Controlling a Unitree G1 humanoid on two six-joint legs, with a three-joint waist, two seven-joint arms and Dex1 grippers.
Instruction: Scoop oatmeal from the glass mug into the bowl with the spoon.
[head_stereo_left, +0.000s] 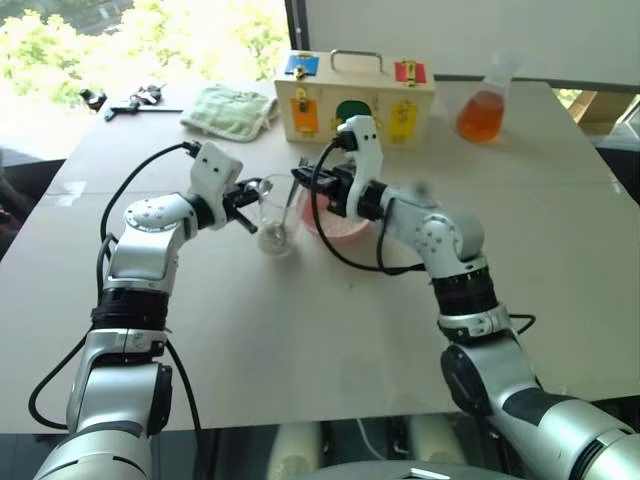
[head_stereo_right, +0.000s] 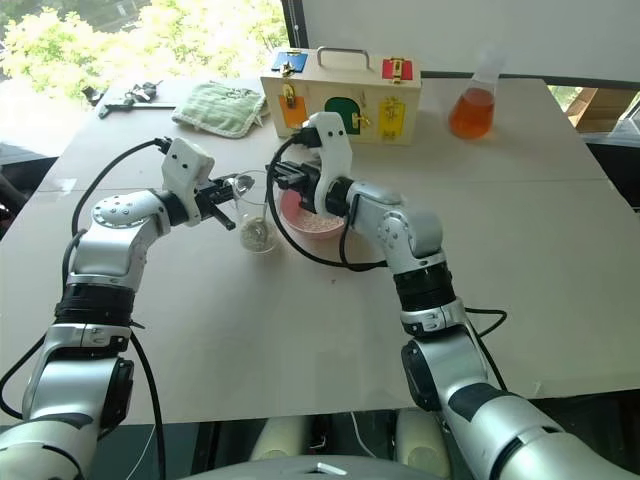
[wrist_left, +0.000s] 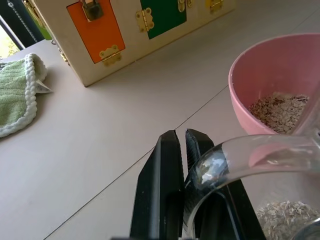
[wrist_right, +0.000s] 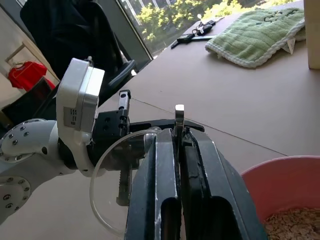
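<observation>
The glass mug (head_stereo_left: 275, 214) stands on the table with oatmeal (head_stereo_right: 257, 235) in its bottom. My left gripper (wrist_left: 181, 134) is shut on the mug's handle (wrist_left: 235, 156), from the mug's left. My right gripper (wrist_right: 178, 131) is shut on the handle of the spoon (wrist_right: 179, 111). It hovers over the mug's right rim, and the spoon (head_stereo_left: 290, 207) slants down inside the glass. Just right of the mug sits the pink bowl (head_stereo_right: 318, 222), holding some oatmeal (wrist_left: 280, 110). My right arm partly hides it.
A wooden box (head_stereo_left: 355, 105) with coloured doors and latches stands behind the mug and bowl. A green cloth (head_stereo_left: 230, 110) lies to its left, with small tools (head_stereo_left: 130, 100) at the far left corner. A flask of orange liquid (head_stereo_left: 483, 110) stands at the back right.
</observation>
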